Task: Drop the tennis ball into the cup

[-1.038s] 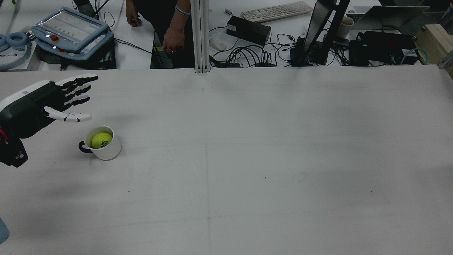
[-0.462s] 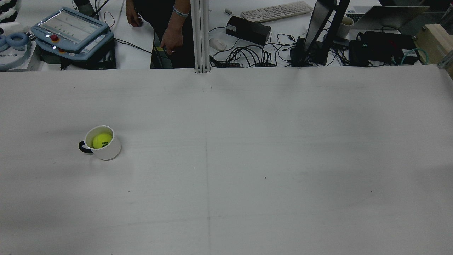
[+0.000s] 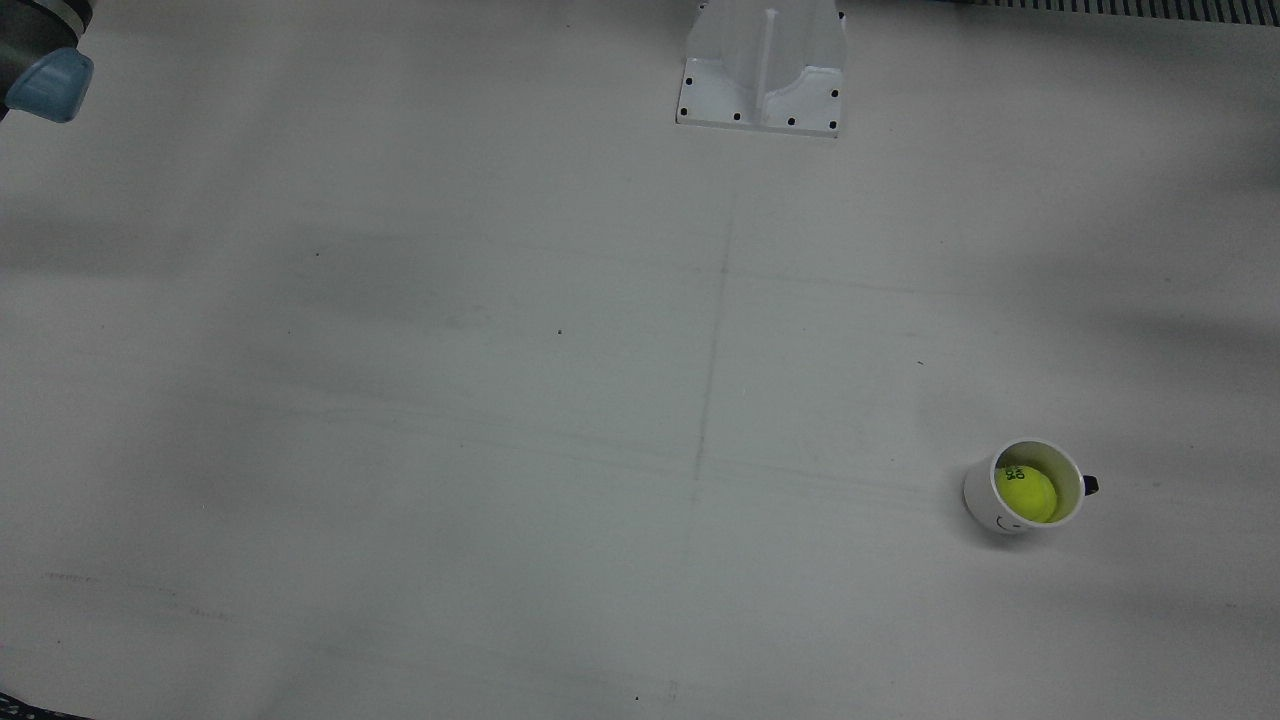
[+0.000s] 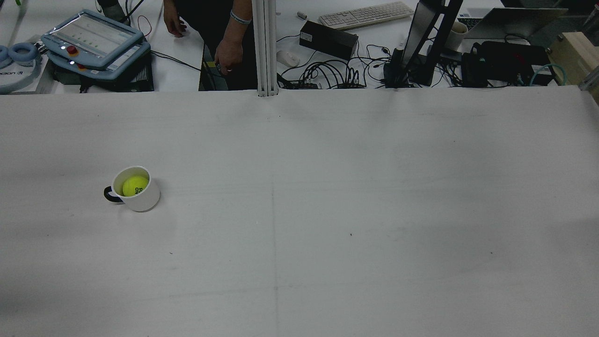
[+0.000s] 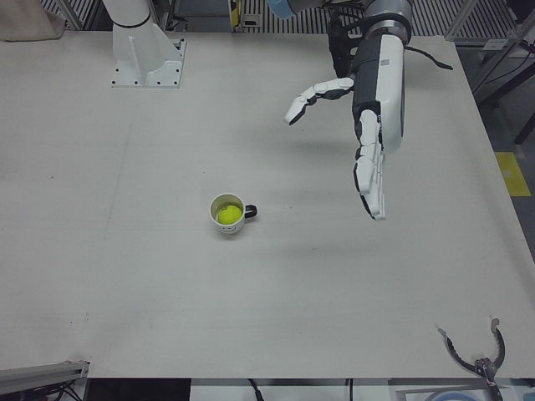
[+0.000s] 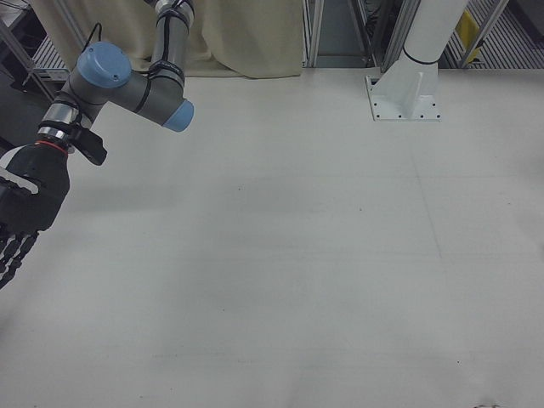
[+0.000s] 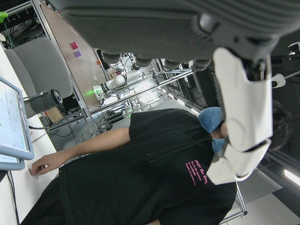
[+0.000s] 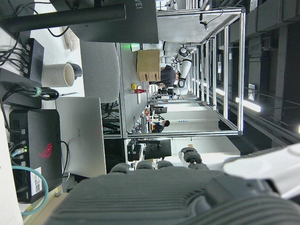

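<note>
A white cup (image 4: pixel 142 200) with a dark handle stands upright on the table's left half, with the yellow tennis ball (image 4: pixel 135 185) resting inside it. The same cup (image 5: pixel 235 227) and ball (image 5: pixel 226 215) show in the left-front view, and the cup (image 3: pixel 980 500) with the ball (image 3: pixel 1026 493) shows in the front view. My left hand (image 5: pixel 376 125) hangs well above the table to the view's right of the cup, open, fingers straight and pointing down, holding nothing. My right hand (image 6: pixel 21 212) sits at the left edge of the right-front view, fingers extended, empty and partly cut off.
Arm pedestals (image 3: pixel 762 70) (image 5: pixel 142 50) stand at the robot's side of the table. A person (image 4: pixel 229 47) stands beyond the far edge beside a teach pendant (image 4: pixel 93 37), cables and a keyboard. A metal tool (image 5: pixel 476 359) lies past the front corner.
My left hand, open just behind the cup a second ago, has gone out of the rear view. The ball and cup have not moved.
</note>
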